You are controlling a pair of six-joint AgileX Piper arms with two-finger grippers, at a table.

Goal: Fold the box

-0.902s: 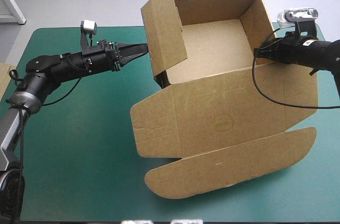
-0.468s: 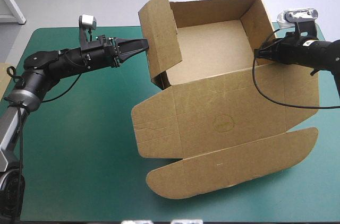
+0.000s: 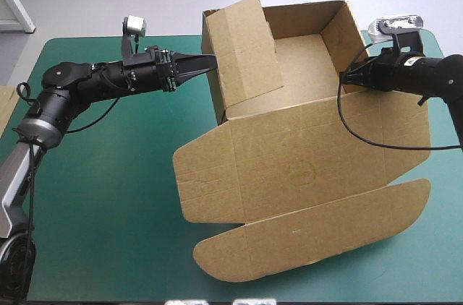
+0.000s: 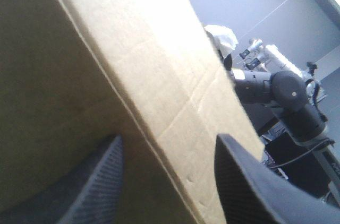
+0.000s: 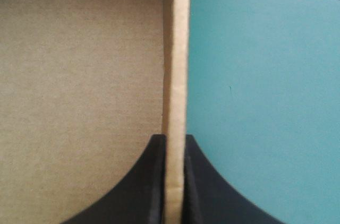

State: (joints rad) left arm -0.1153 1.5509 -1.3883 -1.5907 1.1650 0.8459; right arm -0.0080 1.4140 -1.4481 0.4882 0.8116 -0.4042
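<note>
Brown board makes up the box (image 3: pixel 289 168), which sits on the teal-green counter (image 3: pixel 101 196), right of the middle and reaching toward the far edge. Its far part stands as an open tray with the walls raised. The front panel and the rounded lid (image 3: pixel 311 233) lie spread out flat toward the near edge.

The left hand (image 3: pixel 208 61) comes in from the left, and its tip meets the tall side flap (image 3: pixel 242 48) at the tray's left wall. That flap tilts inward over the tray. In the left wrist view the black fingers (image 4: pixel 249 181) stand released, well apart, with the flap's edge running between them; board fills the space ahead.

The right hand (image 3: pixel 343 77) is at the tray's right wall (image 5: pixel 175 49), clenched on it. In the right wrist view its two fingers (image 5: pixel 149 181) are pinched against the thin upright edge of the board, one on the inside of the tray and one on the outside, over the counter.
</note>
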